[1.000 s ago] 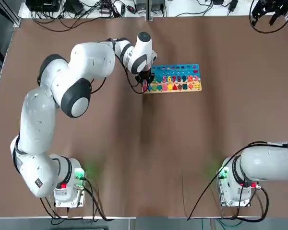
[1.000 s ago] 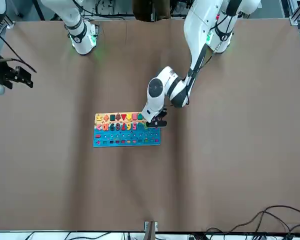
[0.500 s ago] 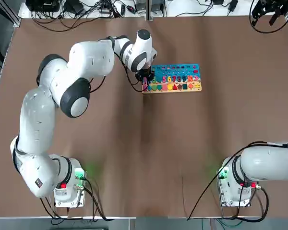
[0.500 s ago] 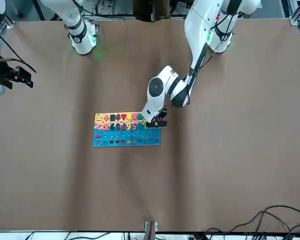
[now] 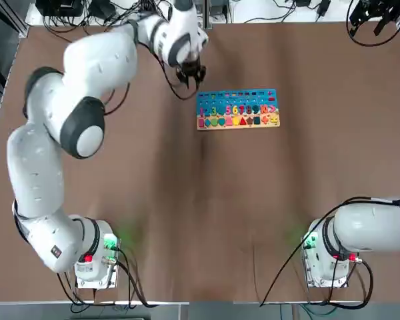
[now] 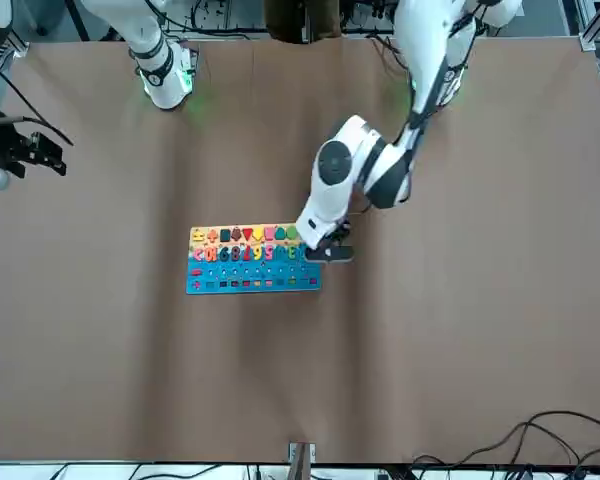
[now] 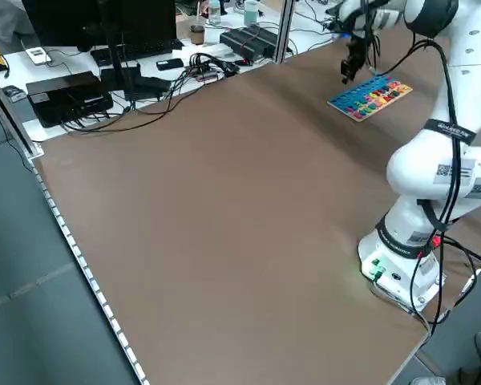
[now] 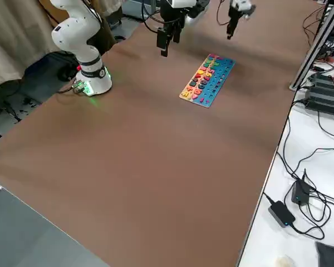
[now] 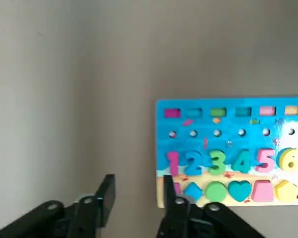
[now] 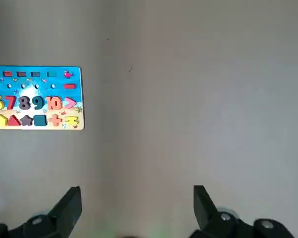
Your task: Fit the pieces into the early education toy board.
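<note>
Looking down from overhead, the early education toy board lies flat on the far half of the table, a little right of the centre line, and the left gripper hangs in the air just off its far left corner, empty. The right gripper is parked high over the table's far right corner.

From the front, the left gripper shows beside the board's short edge, clear of it, with nothing between its fingers.

From the left side, that gripper is plainly raised above the board.

From the right side, the right gripper is likewise lifted near the table's far edge.

On the left wrist, the two fingers stand a modest gap apart, and the board shows its numbers and shapes seated; the pink piece sits at the end of the number row nearest the gripper. I can see no loose pieces on the table.

On the right wrist, the fingers stand wide apart over bare table, the board well off.

Judging from this, every slot looks filled, so the job is likely finished. The sensible move is to rise straight clear, keeping the fingers off the board's edge so nothing gets nudged.
</note>
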Controlling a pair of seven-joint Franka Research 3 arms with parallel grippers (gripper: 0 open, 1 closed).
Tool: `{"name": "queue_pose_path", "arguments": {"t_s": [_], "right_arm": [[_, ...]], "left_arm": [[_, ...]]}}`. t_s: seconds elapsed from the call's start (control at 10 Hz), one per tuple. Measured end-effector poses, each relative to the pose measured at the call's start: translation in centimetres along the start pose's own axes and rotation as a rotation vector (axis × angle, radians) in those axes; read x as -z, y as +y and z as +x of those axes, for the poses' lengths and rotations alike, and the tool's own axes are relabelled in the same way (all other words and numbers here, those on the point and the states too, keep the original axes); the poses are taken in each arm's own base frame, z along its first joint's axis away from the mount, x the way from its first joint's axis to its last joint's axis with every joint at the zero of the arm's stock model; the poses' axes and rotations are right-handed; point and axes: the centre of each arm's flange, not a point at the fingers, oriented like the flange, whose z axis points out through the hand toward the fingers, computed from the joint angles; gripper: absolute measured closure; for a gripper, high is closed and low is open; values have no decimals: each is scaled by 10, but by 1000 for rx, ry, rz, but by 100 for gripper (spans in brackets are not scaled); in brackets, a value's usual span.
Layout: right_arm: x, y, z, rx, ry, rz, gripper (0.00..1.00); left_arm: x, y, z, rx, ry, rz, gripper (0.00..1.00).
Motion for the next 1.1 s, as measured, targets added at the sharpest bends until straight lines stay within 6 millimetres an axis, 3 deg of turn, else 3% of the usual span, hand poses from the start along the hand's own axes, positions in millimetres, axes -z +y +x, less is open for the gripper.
{"name": "queue_pose_path", "arguments": {"t_s": [0.4,0.6,0.7,0.8,1.1], "right_arm": [[1,1,-1,-2,-4,1,1],[3,1,-1,-2,-1,0,1],[3,1,-1,-2,0,0,1],[4,1,-1,-3,0,0,1],[6,2,-2,-5,1,1,1]], "left_arm": [[91,-87,57,-53,66,-27,30],[132,-130,75,-104,123,-40,19],[152,-151,81,-105,150,-44,4],[170,-173,87,-81,176,-48,0],[223,-267,99,-17,220,-34,0]]}}
